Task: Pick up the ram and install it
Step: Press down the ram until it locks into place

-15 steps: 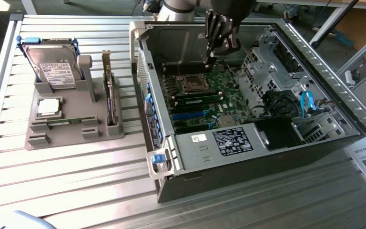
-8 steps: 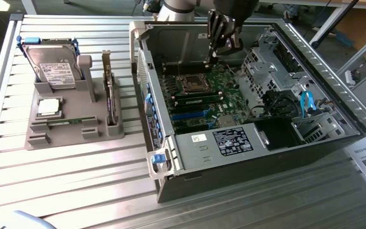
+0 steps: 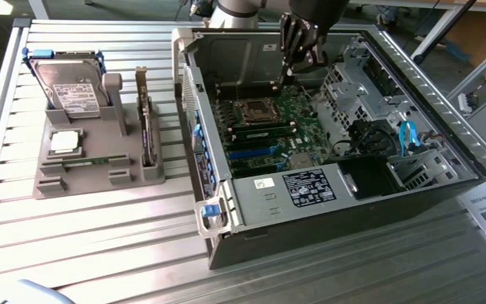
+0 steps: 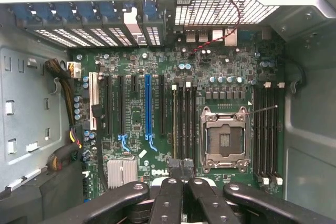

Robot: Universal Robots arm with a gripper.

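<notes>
Claw (image 3: 298, 56) shut, fingertips pressed together, nothing gripped; hovering inside the open PC case (image 3: 445, 136) above the motherboard (image 3: 268, 136), near the CPU socket (image 4: 226, 139). One ram stick (image 4: 175, 121) looks already seated in a slot beside the socket. Another ram stick (image 3: 87, 161) lying flat in the grey parts holder (image 3: 74, 183) on the desk (image 3: 99, 253), well apart from the claw, not picked up yet. Install judged partly done at most.

Black gripper (image 4: 184, 169) linkages with round pivot screws
</notes>
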